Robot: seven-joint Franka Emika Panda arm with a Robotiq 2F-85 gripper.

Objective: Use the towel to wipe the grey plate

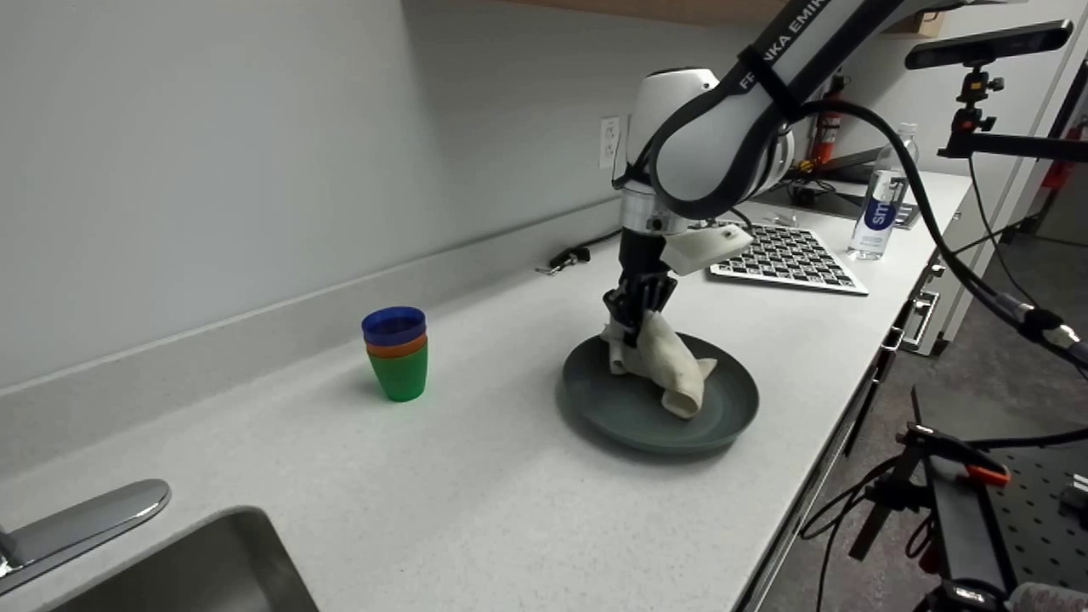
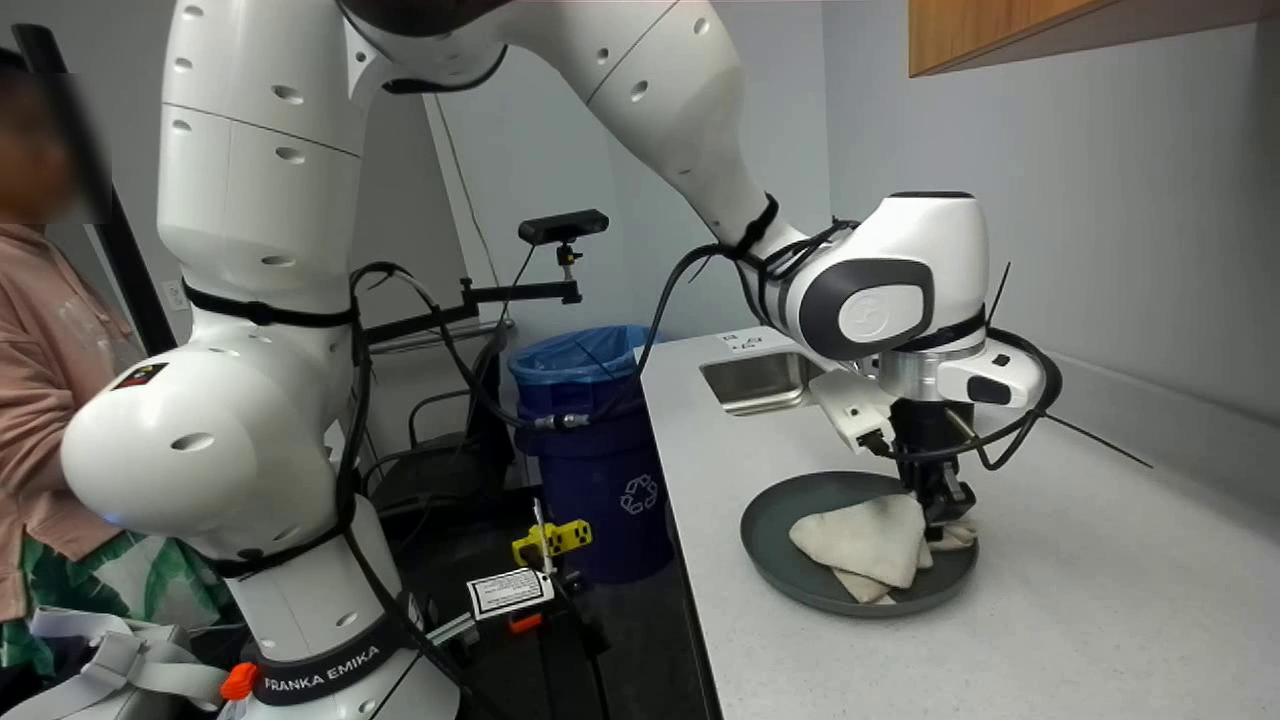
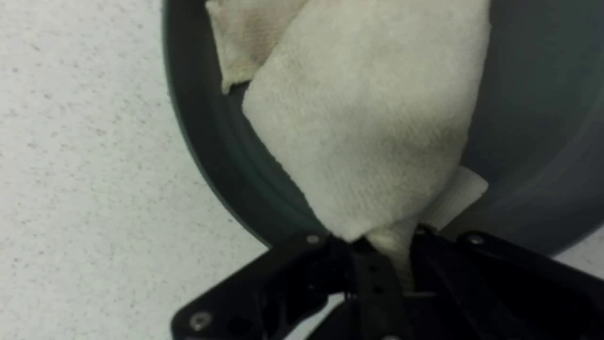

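Closest to the lens in the wrist view is the hand (image 3: 390,252), and it's clamped on the towel (image 3: 368,118), one bunched end pinched tight and the rest fanned out in front. So the grab part is done, no question. The towel's in the right place too: in both exterior views it's lying in the grey plate (image 1: 603,404), crumpled and folded over itself, with the hand down low near the rim (can't tell if the hand itself touches the plate). Plate's sitting flat on the bench (image 1: 476,510). My read is we're in the wiping bit itself, but how much has actually been wiped, I honestly can't say. I can't spot crumbs or smears on the bare part, and the sheen makes it hard to judge clean vs dirty. The towel only covers some of the plate, so I'd guess what's left is dragging it across the bare side and round the rim. The task doesn't ask for putting the towel away, so I'd call it finished once the whole face gets a pass. The stacked cups (image 1: 396,353) and the sink (image 1: 195,569) are well apart from all this and don't look like part of the job.
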